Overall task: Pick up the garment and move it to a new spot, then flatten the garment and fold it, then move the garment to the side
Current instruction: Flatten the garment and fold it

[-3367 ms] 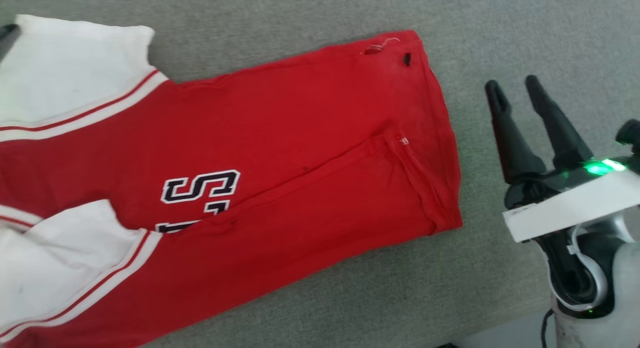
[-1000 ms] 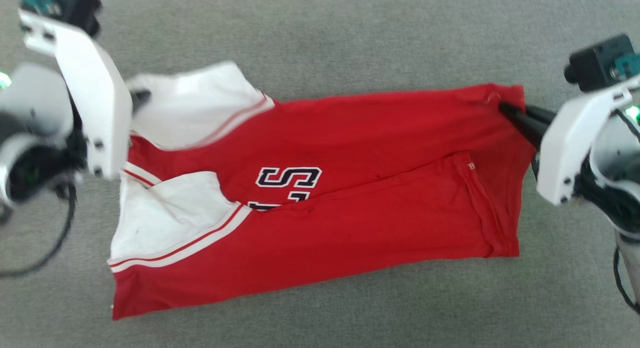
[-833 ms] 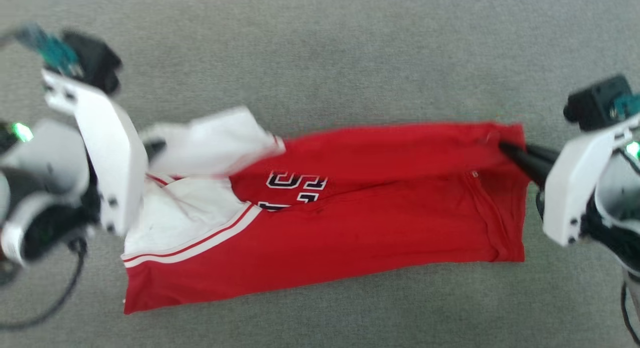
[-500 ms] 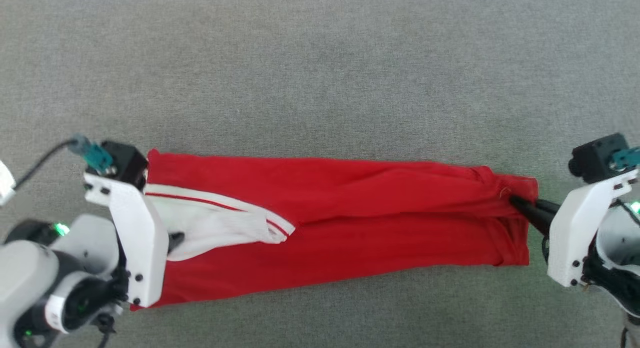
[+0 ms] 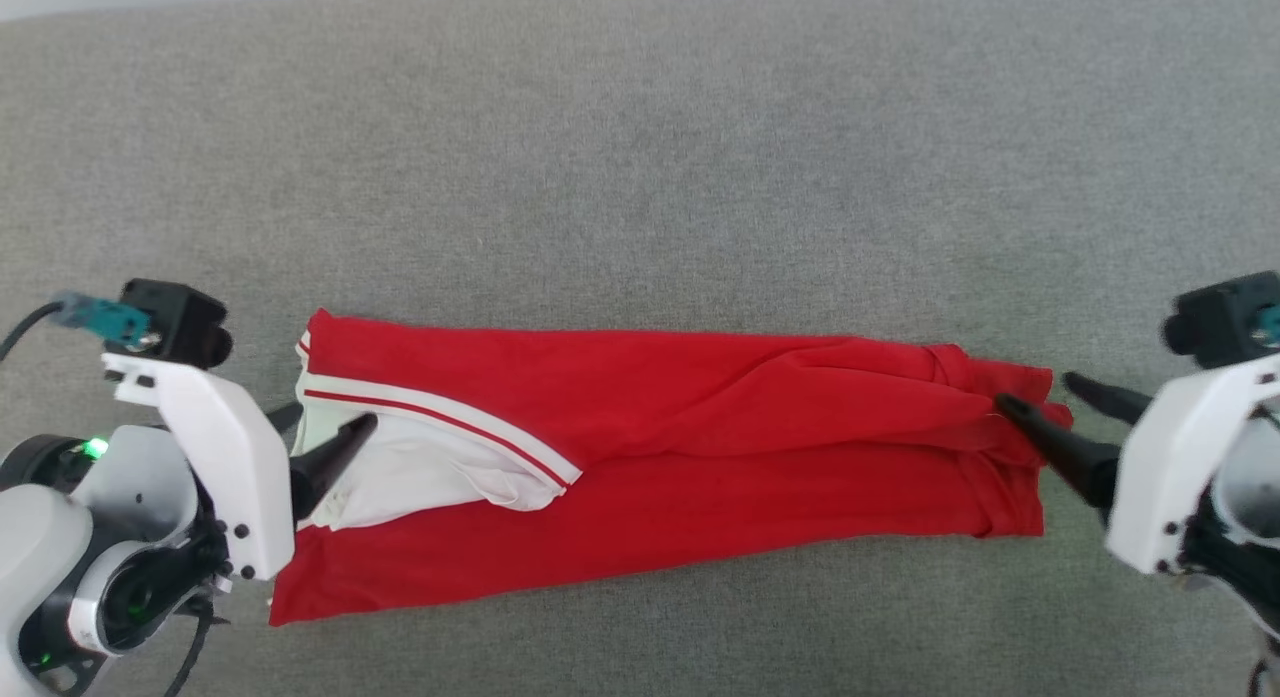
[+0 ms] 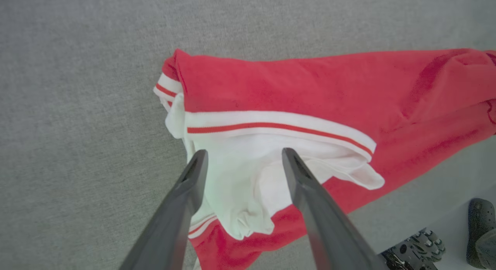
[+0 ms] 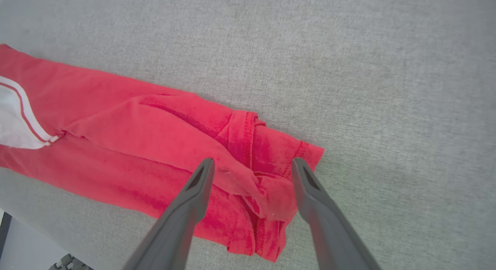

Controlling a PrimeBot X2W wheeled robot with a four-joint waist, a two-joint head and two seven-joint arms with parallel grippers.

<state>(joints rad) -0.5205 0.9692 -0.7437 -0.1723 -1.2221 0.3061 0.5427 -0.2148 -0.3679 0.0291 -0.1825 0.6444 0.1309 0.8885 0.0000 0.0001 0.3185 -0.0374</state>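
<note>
Grey woven tabletop (image 5: 640, 177), evenly textured. Past its edge, pale floor (image 6: 438, 200) with a dark shoe (image 6: 479, 223) lying there.

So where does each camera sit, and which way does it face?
Head: up top, looking down at the garment; left end effector and right end effector show.
Left wrist: on that arm, looking along its open fingers at the white sleeve.
Right wrist: likewise, at the red hem.
All three share the garment.
</note>
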